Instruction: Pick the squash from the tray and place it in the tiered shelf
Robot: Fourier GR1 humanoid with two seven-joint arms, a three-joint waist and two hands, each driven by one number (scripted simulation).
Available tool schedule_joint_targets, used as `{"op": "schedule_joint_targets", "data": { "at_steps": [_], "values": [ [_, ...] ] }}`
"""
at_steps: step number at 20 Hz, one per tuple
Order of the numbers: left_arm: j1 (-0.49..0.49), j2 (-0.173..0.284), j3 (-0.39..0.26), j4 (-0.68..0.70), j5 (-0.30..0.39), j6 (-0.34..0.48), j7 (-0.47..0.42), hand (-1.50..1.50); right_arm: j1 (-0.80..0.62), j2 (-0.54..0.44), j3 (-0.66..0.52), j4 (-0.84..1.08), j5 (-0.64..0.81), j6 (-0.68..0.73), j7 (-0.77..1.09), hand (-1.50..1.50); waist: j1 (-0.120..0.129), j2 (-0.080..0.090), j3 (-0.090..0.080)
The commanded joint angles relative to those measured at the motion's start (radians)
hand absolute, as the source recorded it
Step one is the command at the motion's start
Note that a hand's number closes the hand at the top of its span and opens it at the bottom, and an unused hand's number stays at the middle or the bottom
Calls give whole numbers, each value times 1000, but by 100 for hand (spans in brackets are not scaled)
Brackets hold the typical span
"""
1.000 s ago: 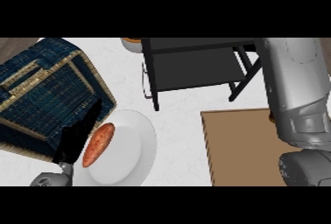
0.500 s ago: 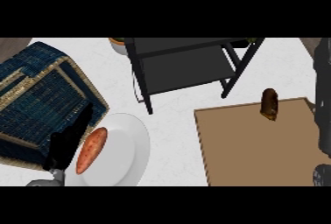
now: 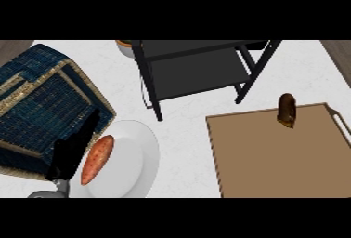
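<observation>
One squash (image 3: 287, 110) lies at the top edge of one tray (image 3: 274, 158), lower right. One shelf (image 3: 198, 69) stands top centre. The left hand (image 3: 72, 151), lower left, extends straight fingers over one plate's (image 3: 133, 158) edge, holding nothing.

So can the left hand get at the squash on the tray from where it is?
Probably not easily. The left hand sits at the lower left beside the plate, while the squash lies at the tray's far edge on the right. Nothing blocks the way, but it would have to cross the whole view.
</observation>
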Motion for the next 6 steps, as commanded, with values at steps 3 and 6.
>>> {"op": "schedule_joint_targets", "data": {
  "at_steps": [3,6],
  "values": [
    [114,-40,-56,-46,-33,0,-29,0,130,-83,-34,-70,-99,122,-25,-150,22,8,-3],
    [-25,6,26,-2,5,-32,61,0,219,-68,-24,-146,-121,131,11,-150,18,9,-3]
  ]
}}
